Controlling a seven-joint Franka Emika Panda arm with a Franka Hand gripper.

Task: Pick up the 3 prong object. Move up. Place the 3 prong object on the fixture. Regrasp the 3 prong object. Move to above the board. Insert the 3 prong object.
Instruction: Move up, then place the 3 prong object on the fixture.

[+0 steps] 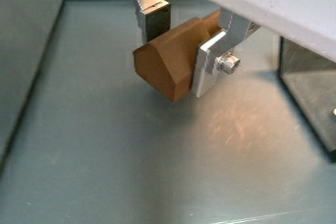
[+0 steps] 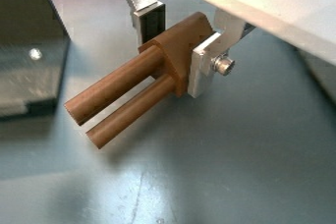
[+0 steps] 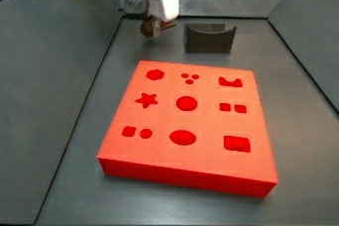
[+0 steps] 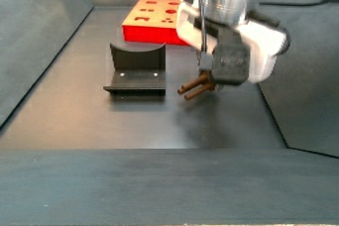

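My gripper (image 1: 182, 46) is shut on the 3 prong object (image 1: 168, 63), a small brown wooden block, and holds it off the grey floor. In a wrist view its prongs (image 2: 118, 105) stick out sideways from between the fingers (image 2: 202, 66). In a side view the gripper (image 4: 220, 63) hangs to the right of the fixture (image 4: 135, 67), with the object (image 4: 197, 87) below it. In a side view the gripper (image 3: 150, 14) is left of the fixture (image 3: 208, 38) and behind the red board (image 3: 199, 156). The board (image 4: 149, 22) lies beyond the fixture.
Grey walls enclose the floor on all sides (image 3: 59, 91). In the wrist views the dark fixture stands close beside the held object (image 2: 27, 56) and its base shows at the edge (image 1: 312, 100).
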